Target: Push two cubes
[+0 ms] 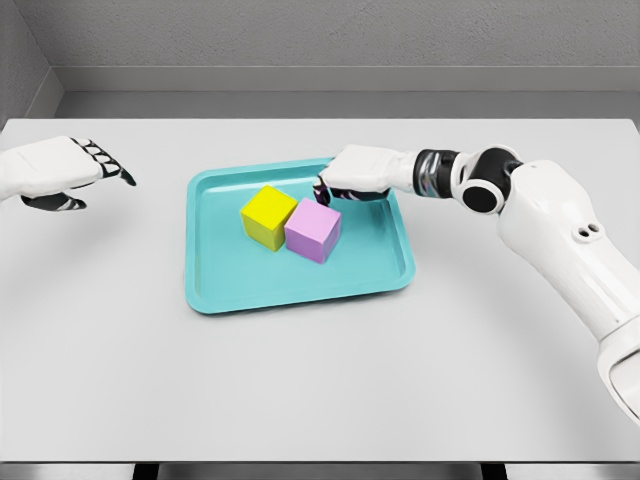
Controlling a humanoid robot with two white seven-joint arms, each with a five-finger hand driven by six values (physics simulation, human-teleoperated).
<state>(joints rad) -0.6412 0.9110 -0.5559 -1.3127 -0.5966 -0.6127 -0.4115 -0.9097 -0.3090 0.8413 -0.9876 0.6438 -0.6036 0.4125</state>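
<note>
The grey table (300,380) carries a teal tray (215,290) holding touching yellow cube (266,210) and purple cube (313,228). The right hand (345,180), fingers curled, apparently contacts the purple cube; the left hand (70,170) hovers with fingers extended.

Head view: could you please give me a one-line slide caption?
Right hand reaches behind touching yellow cube and purple cube in teal tray; left hand waits aside.

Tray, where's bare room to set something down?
On the teal tray, the front strip and the left side beside the yellow cube are bare. The back right is crowded: the right hand sits just behind the purple cube, which touches the yellow one.
</note>
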